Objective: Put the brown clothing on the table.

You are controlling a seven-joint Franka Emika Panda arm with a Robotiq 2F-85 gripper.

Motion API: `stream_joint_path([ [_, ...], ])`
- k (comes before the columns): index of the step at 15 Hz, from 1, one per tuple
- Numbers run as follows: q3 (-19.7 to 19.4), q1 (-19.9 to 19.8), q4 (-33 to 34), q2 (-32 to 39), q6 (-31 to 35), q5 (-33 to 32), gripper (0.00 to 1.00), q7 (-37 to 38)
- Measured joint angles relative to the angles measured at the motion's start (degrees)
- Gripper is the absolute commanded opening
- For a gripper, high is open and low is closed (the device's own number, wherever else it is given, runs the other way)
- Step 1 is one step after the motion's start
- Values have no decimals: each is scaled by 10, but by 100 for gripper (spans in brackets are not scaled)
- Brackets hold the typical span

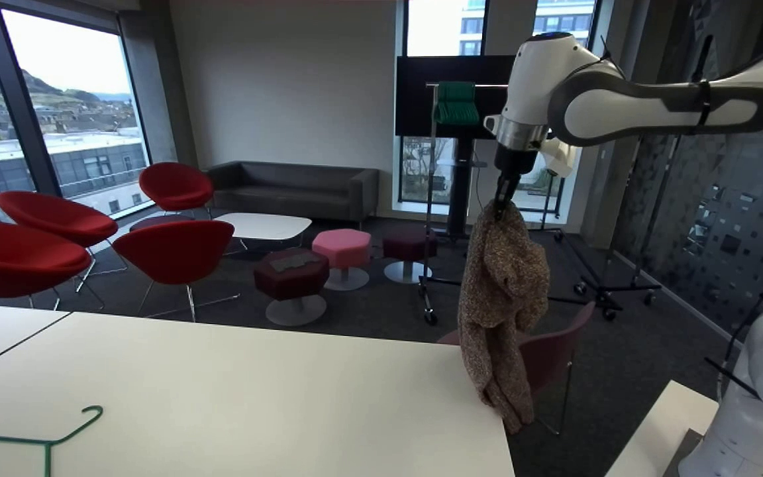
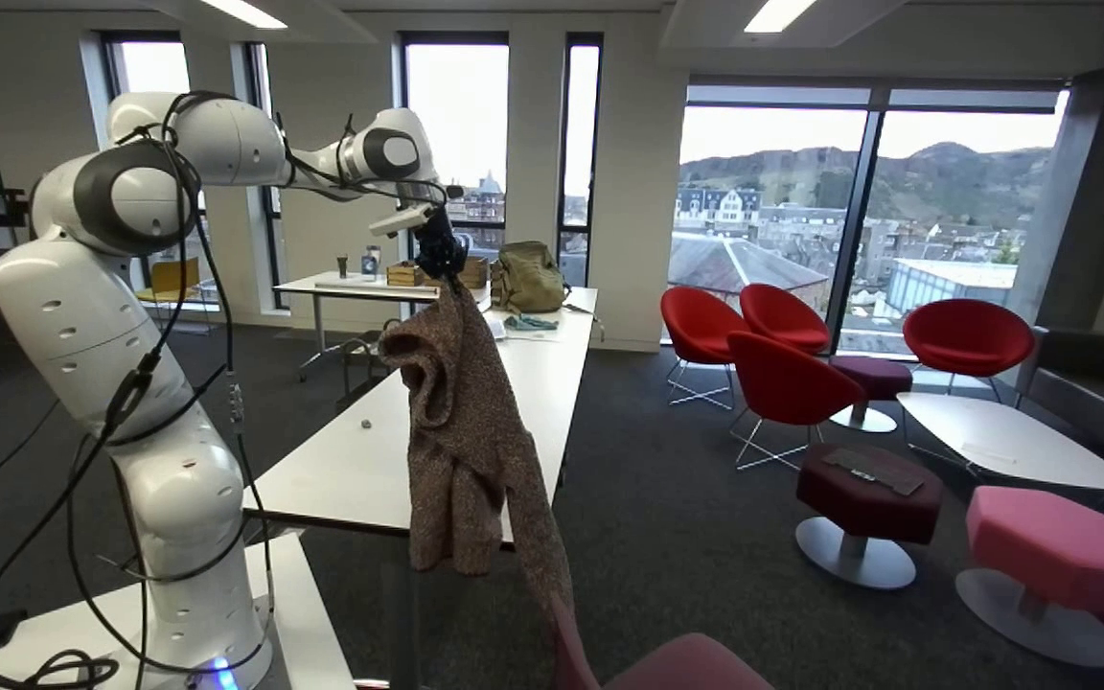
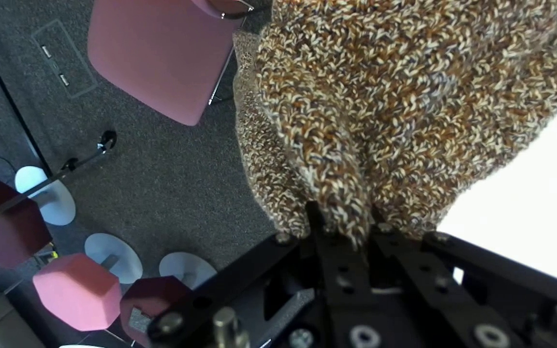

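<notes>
The brown clothing point(image 1: 501, 298), a mottled knit garment, hangs long and wrinkled from my gripper point(image 1: 502, 207). It also hangs in an exterior view point(image 2: 466, 412) and fills the upper part of the wrist view point(image 3: 404, 96). My gripper is shut on its top, with fabric pinched between the fingertips point(image 3: 344, 217). The cream-white table point(image 1: 255, 391) shows in both exterior views point(image 2: 351, 470) and at the right of the wrist view point(image 3: 525, 208). The garment hangs at the table's end, its lower part reaching below the tabletop level. Whether it touches the edge I cannot tell.
A dark red chair point(image 1: 554, 354) stands at the table's end, close to the garment's lower end. A green hanger point(image 1: 47, 442) lies on the table. A backpack point(image 2: 528, 278) stands at the table's far end. A wheeled clothes rack point(image 1: 431, 199) stands behind.
</notes>
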Motion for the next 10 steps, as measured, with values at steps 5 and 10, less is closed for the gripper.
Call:
stream_joint_path([
  [5,34,33,68,33,-42,-15,2,1],
  [10,57,69,126,74,-57,-14,2,0],
])
